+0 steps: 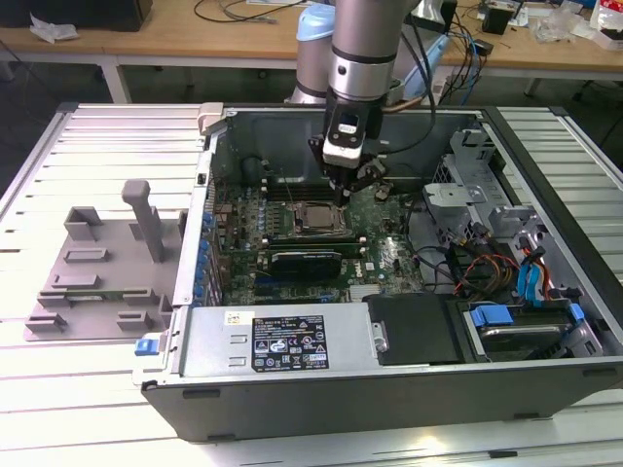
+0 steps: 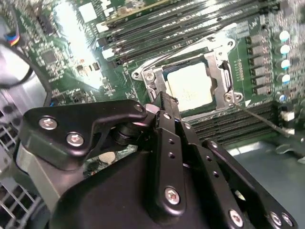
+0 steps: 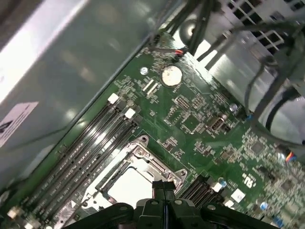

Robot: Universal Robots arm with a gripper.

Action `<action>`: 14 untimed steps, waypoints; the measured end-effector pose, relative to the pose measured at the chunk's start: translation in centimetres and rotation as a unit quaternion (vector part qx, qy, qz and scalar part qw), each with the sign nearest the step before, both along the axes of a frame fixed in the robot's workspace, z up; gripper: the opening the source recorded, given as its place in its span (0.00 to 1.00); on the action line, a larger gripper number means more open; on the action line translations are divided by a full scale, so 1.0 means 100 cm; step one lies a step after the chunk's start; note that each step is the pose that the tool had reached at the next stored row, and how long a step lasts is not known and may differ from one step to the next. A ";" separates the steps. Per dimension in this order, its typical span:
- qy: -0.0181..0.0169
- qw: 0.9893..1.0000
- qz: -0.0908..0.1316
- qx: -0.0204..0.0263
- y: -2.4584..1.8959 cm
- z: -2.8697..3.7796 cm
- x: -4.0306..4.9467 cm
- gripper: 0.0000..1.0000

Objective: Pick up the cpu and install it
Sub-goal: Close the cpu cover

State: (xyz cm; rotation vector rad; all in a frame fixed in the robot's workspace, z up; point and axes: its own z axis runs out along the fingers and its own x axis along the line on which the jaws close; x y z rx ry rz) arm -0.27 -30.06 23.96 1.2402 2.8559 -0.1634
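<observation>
Exterior view, case: the open computer case lies on its side on the slatted table. This turns the motherboard upward, so the arm can reach it from above.
Exterior view, tray: the grey fixture tray stands outside the case on the exterior view's left, well apart from the gripper.
Exterior view, gripper: the gripper hangs point-down inside the case, over the edge of the socket.
Exterior view, cpu: the cpu lies flat in the socket, just beside and below the fingertips.
Second wrist view, gripper: the gripper has its fingers pressed together with nothing between them.
Second wrist view, cpu: the cpu sits square inside the metal socket frame, which seems to locate it. It lies near the fingertips but is not touching them. Whether the frame is latched I cannot tell.
First wrist view, gripper: the fingertips meet along a thin seam.
First wrist view, cpu: the cpu lies in the frame beside the memory slots, close to the tips.
</observation>
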 end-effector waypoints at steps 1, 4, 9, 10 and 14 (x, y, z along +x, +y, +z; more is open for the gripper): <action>0.000 1.000 0.019 0.000 0.0000 -0.0002 0.0000 0.11; 0.000 0.997 0.077 0.000 0.0000 -0.0008 0.0000 0.11; 0.000 0.980 0.200 0.000 0.0001 -0.0030 0.0001 0.11; 0.000 0.977 0.212 0.001 0.0001 -0.0032 0.0001 0.11; 0.000 0.971 0.237 0.002 0.0000 -0.0033 0.0000 0.11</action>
